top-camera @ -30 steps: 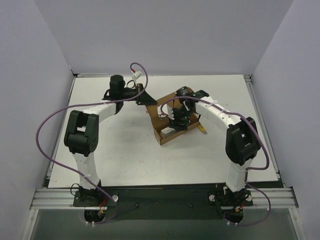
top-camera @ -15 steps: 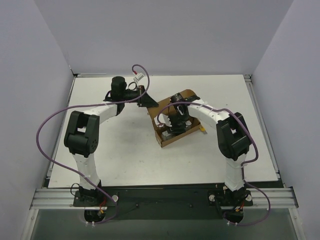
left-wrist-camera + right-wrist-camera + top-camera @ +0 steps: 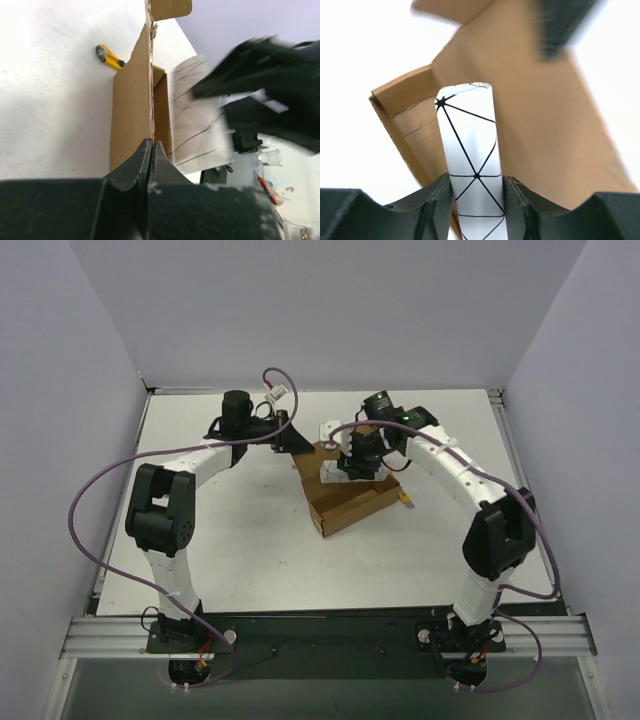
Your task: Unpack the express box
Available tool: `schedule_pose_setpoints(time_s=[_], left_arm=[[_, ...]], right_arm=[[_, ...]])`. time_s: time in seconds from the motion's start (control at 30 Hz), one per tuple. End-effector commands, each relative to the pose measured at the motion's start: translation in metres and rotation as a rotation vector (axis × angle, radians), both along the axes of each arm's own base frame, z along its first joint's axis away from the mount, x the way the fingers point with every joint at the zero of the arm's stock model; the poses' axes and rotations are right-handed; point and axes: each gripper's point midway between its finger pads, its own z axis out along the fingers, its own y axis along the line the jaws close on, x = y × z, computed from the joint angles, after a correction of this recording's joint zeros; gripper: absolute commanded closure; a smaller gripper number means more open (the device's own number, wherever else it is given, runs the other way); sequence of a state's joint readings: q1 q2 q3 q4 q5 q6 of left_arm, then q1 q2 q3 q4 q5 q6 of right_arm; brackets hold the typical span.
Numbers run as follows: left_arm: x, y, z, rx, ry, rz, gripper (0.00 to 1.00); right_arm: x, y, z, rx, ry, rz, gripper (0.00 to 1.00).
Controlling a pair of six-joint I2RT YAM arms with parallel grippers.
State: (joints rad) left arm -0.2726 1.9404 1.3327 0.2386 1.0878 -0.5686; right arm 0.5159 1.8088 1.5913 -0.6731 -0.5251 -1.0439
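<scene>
Brown cardboard express box point(image 3: 350, 502) sits on the white table point(image 3: 230, 530) in the top view, long and narrow, with both arms reaching to its far end. The left gripper point(image 3: 292, 437) is at the box's far left corner, on a raised flap. The right gripper point(image 3: 352, 465) hangs over the box's far end. A yellow-and-black utility knife point(image 3: 405, 498) lies just beside the box's right side.

From the left wrist, the left gripper point(image 3: 152, 145) has its jaws pressed together on the thin edge of a flap of the express box point(image 3: 132, 115) — no gap shows between them. The knife point(image 3: 109, 56) lies on the table to the box's other side. A white slab printed with black triangle lines point(image 3: 195, 120) stands just off the box, next to a blurred black shape.

From the right wrist, the right gripper point(image 3: 476, 185) is clamped on that white slab point(image 3: 467, 130) — one finger on each side, the slab upright. The open express box point(image 3: 540, 115) lies behind it.
</scene>
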Motion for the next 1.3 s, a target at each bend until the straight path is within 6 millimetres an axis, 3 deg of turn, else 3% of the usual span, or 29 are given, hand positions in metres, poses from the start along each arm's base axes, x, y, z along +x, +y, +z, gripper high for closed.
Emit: schedule_pose_setpoints(time_s=[0.0, 0.13, 0.17, 0.23, 0.27, 0.3, 0.37, 0.4, 0.43, 0.53, 0.63, 0.77, 1.03, 1.17, 1.23, 1.27], left_arm=[[0.010, 0.014, 0.045, 0.062, -0.144, 0.071, 1.00], [0.013, 0.028, 0.056, 0.095, -0.188, 0.134, 1.00], [0.017, 0.035, 0.057, 0.103, -0.190, 0.163, 1.00], [0.019, 0.044, 0.062, 0.107, -0.190, 0.194, 1.00], [0.023, 0.055, 0.058, 0.127, -0.164, 0.232, 1.00], [0.024, 0.061, 0.056, 0.136, -0.154, 0.248, 1.00], [0.024, 0.072, 0.052, 0.165, -0.151, 0.271, 1.00], [0.026, 0.082, 0.049, 0.181, -0.150, 0.293, 1.00], [0.023, 0.088, 0.041, 0.206, -0.144, 0.294, 1.00], [0.024, 0.104, 0.026, 0.236, -0.113, 0.325, 1.00], [0.025, 0.109, 0.016, 0.262, -0.108, 0.335, 1.00], [0.026, 0.115, 0.010, 0.309, -0.127, 0.343, 0.95], [0.028, 0.123, 0.010, 0.377, -0.185, 0.318, 0.81], [0.029, 0.125, 0.015, 0.404, -0.237, 0.299, 0.80], [0.030, 0.126, 0.016, 0.416, -0.250, 0.297, 0.76], [0.030, 0.127, 0.016, 0.419, -0.251, 0.300, 0.73]], right_arm=[[0.003, -0.009, 0.091, 0.218, -0.061, -0.259, 1.00], [0.024, -0.055, 0.113, 0.391, 0.020, -0.789, 1.00], [0.042, -0.098, 0.120, 0.404, -0.055, -0.989, 1.00], [0.044, -0.141, 0.098, 0.388, -0.041, -1.233, 1.00], [0.046, -0.169, 0.091, 0.380, -0.063, -1.409, 1.00], [0.042, -0.203, 0.071, 0.334, -0.063, -1.545, 1.00], [0.037, -0.240, 0.054, 0.244, -0.123, -1.674, 1.00], [0.030, -0.259, 0.035, 0.198, -0.098, -1.725, 1.00], [0.028, -0.266, 0.019, 0.158, -0.066, -1.746, 1.00], [0.019, -0.283, -0.020, 0.090, 0.036, -1.776, 1.00], [0.019, -0.289, -0.038, 0.072, 0.083, -1.783, 1.00], [0.032, -0.278, -0.043, 0.122, 0.153, -1.737, 1.00], [0.041, -0.278, -0.060, 0.089, 0.176, -1.715, 0.87], [0.035, -0.276, -0.066, 0.059, 0.195, -1.667, 0.74], [0.031, -0.275, -0.072, 0.033, 0.223, -1.651, 0.58], [0.030, -0.275, -0.073, 0.017, 0.227, -1.624, 0.38]])
